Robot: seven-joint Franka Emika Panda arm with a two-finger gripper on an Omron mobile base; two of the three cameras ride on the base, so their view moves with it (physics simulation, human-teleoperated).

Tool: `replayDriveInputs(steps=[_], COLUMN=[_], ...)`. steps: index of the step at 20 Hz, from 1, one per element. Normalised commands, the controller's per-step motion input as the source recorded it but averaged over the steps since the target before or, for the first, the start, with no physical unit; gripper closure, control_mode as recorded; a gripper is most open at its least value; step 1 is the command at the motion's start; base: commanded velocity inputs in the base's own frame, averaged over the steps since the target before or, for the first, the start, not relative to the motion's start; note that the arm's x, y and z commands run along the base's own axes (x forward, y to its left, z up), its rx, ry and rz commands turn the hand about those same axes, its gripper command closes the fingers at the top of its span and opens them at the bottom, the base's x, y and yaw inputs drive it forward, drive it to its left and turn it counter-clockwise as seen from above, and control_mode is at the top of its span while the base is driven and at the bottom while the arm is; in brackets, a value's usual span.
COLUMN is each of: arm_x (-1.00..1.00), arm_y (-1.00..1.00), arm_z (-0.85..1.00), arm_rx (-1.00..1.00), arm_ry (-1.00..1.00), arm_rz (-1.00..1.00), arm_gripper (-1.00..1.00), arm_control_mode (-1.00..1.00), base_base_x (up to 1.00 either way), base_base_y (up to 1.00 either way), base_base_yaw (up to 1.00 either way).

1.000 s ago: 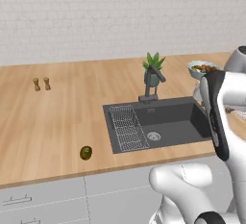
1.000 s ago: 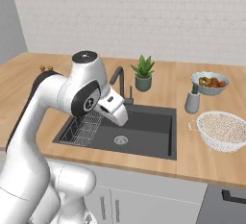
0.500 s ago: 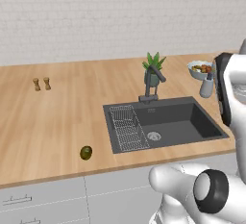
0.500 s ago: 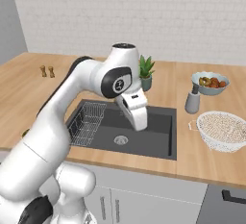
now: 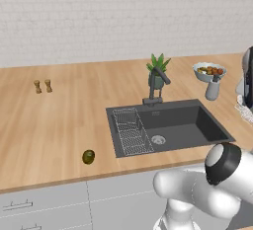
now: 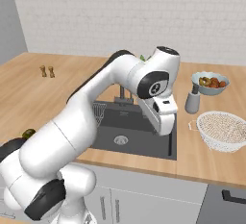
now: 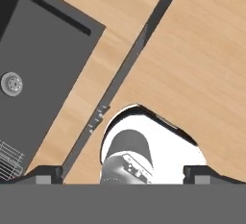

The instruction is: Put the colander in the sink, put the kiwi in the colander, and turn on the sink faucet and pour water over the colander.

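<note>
The colander (image 6: 224, 130) sits on the counter to the right of the sink (image 6: 134, 129), just in front of a grey shaker (image 6: 192, 102) and a bowl of food (image 6: 210, 83); the kiwi (image 5: 88, 157) lies well to the sink's left, near the counter edge. The gripper (image 7: 123, 172) hangs in front of the counter, its tips far apart and holding nothing, though they barely show in the hand view. A reach toward the colander could clip the shaker or push the light bowl away, since the rim offers a thin grip.
</note>
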Motion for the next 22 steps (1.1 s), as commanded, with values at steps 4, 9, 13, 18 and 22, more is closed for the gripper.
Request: replayDriveInputs(steps=[4, 9, 13, 18, 22], arm_x=[0.25, 0.31, 0.25, 0.22, 0.03], arm_y=[-0.33, -0.19, -0.27, -0.39, -0.44], arm_z=[-0.14, -0.18, -0.15, -0.21, -0.24], arm_rx=[0.01, -0.06, -0.09, -0.04, 0.0], arm_ry=[0.0, 0.13, 0.15, 0.17, 0.06], arm_rz=[0.15, 0.44, 0.49, 0.47, 0.52], arm_gripper=[-1.0, -1.0, -1.0, -1.0, -1.0], arm_control_mode=[-1.0, -1.0, -1.0, -1.0, -1.0], base_base_x=[0.0, 0.0, 0.0, 0.0, 0.0], base_base_y=[0.0, 0.0, 0.0, 0.0, 0.0], base_base_yaw=[0.0, 0.0, 0.0, 0.0, 0.0])
